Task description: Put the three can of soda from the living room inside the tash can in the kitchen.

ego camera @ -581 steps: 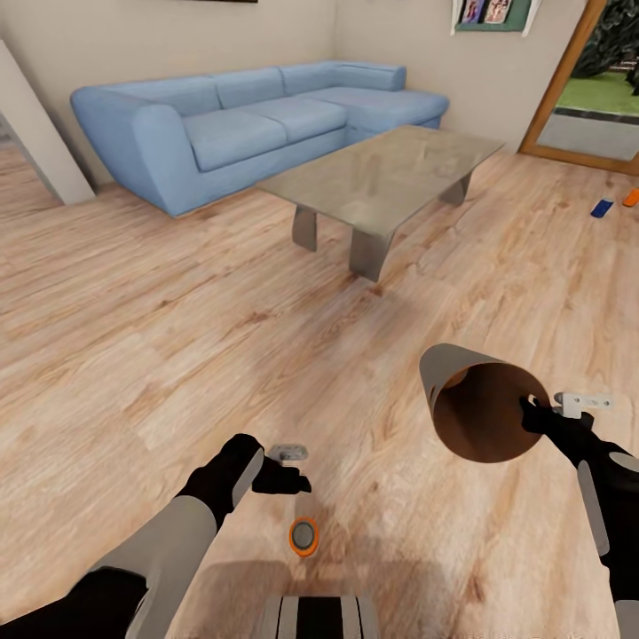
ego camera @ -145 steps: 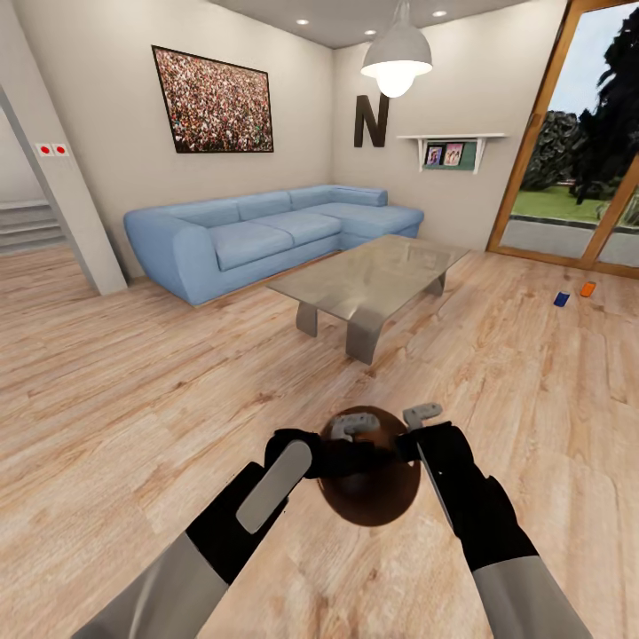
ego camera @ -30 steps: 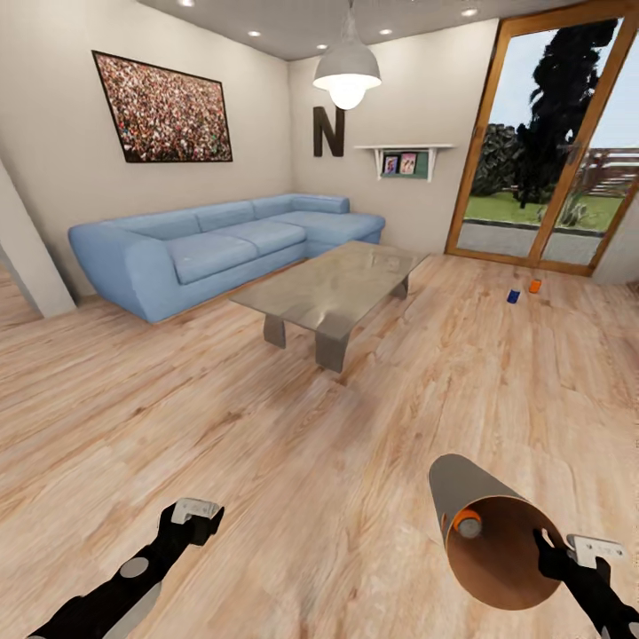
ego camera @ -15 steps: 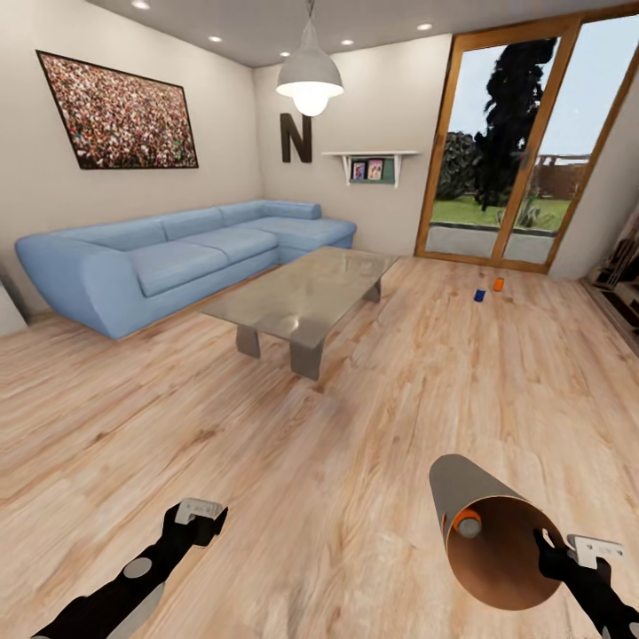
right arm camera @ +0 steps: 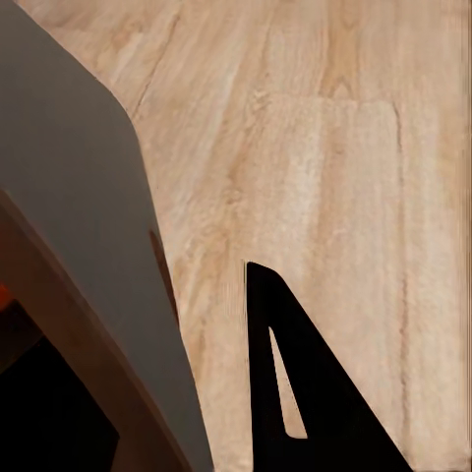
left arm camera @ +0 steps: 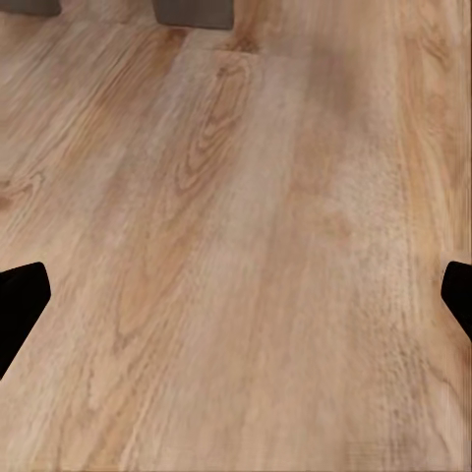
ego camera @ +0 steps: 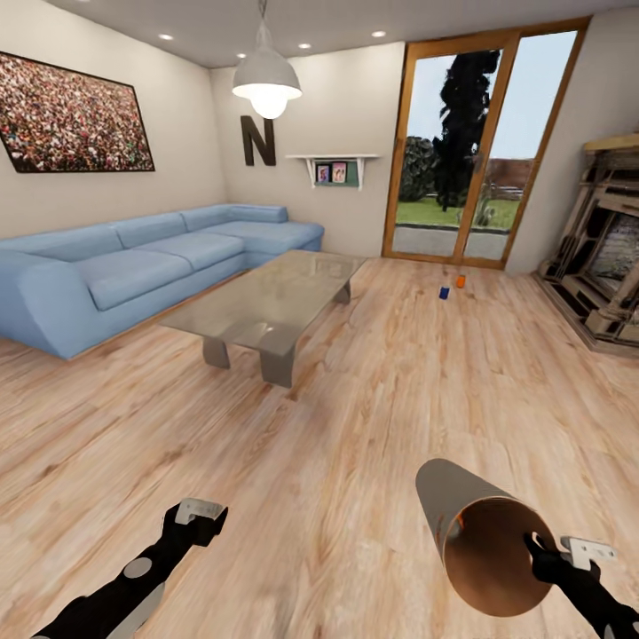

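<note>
My right gripper (ego camera: pixel 543 552) is shut on the rim of the trash can (ego camera: pixel 441 499), a grey cylinder tipped on its side with its brown inside facing me. A sliver of an orange soda can (ego camera: pixel 448 530) shows deep inside it, and in the right wrist view as an orange edge (right arm camera: pixel 4 295) beside the bin wall (right arm camera: pixel 88 236). One dark finger (right arm camera: pixel 295 393) lies outside that wall. Far off on the floor by the glass door stand a blue can (ego camera: pixel 444 292) and an orange can (ego camera: pixel 461 280). My left gripper (ego camera: pixel 197 516) hangs open and empty, its fingertips (left arm camera: pixel 20 300) wide apart over the planks.
The glass coffee table (ego camera: pixel 266 306) stands ahead to the left, with the blue corner sofa (ego camera: pixel 115 271) behind it. A fireplace (ego camera: pixel 603 266) lines the right wall. Light wood floor (ego camera: pixel 382 390) stretches between me and the glass door (ego camera: pixel 453 160).
The camera has turned right, so the room slides left and the fireplace comes into view. The orange can inside the bin shows less than before. Both arms keep their pose.
</note>
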